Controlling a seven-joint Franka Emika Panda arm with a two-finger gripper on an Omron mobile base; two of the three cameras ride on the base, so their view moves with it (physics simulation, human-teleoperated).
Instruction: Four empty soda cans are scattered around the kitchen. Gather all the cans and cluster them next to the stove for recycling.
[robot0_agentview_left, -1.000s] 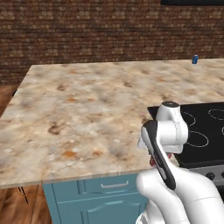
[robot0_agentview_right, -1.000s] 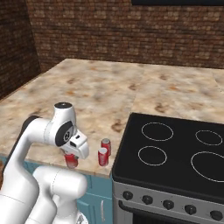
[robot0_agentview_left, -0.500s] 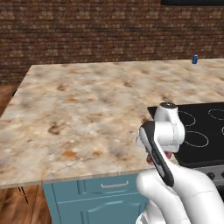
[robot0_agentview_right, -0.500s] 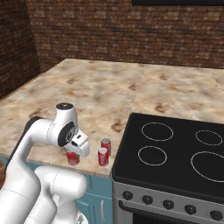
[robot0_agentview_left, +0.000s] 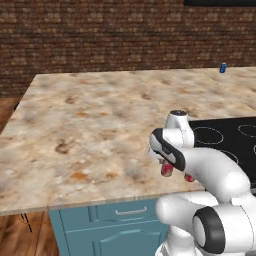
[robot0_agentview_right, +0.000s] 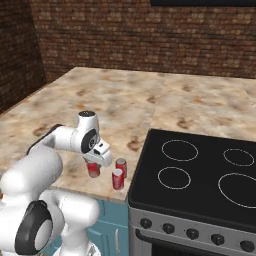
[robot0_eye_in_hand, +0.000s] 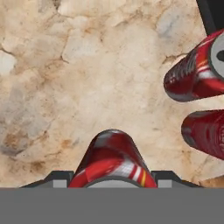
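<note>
My gripper (robot0_agentview_right: 94, 164) is shut on a red soda can (robot0_agentview_right: 93, 171) near the counter's front edge, left of the stove (robot0_agentview_right: 200, 172). In the hand view the held can (robot0_eye_in_hand: 111, 153) stands upright between the fingertips of the gripper (robot0_eye_in_hand: 111, 178). Two more red cans (robot0_agentview_right: 120, 165) (robot0_agentview_right: 117, 179) stand close together beside the stove's left edge; the hand view shows them on the right (robot0_eye_in_hand: 194, 74) (robot0_eye_in_hand: 205, 133). A blue can (robot0_agentview_left: 223, 68) stands far back on the counter. From the left base view the held can (robot0_agentview_left: 166, 170) peeks out under the hand.
The speckled stone counter (robot0_agentview_left: 90, 130) stretches wide to the left and back. A brick wall (robot0_agentview_right: 150, 40) rises behind it. Blue cabinet drawers (robot0_agentview_left: 115, 220) sit below the counter's front edge. The stove's knobs (robot0_agentview_right: 192, 231) line its front panel.
The gripper, still shut on the red can, has shifted a little to the right, toward the two cans by the stove. Those cans have not moved.
</note>
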